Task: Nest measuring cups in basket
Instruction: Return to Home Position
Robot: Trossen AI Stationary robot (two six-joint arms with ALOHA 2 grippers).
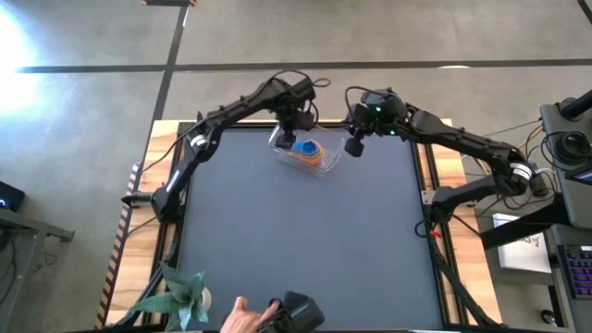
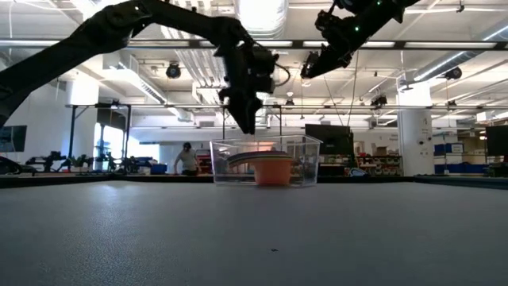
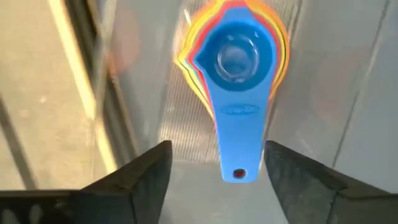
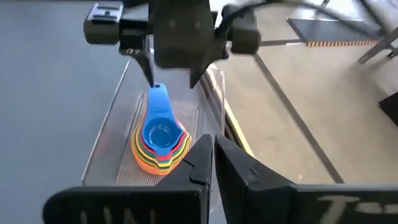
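The cups (image 1: 311, 152) sat nested in 1 stack inside the basket (image 1: 331, 165), at the far middle of the table (image 1: 296, 250). The blue cup (image 3: 236, 57) was on top with its handle lying flat, and red, yellow and orange rims showed under it. The left gripper (image 3: 217, 152) hung just above the handle end of the stack. Its 2 fingers (image 3: 152, 165) were spread wide on either side of the blue handle and touched nothing, so I read it as closing in for a grasp. The right gripper (image 1: 353, 144) hung just beside the basket's right end, clear of it and higher than the left one in the low view. Its own wrist view showed both fingers pressed together on nothing. At the table's near edge I saw a plant (image 1: 180, 296) and a person's hand (image 1: 242, 316).
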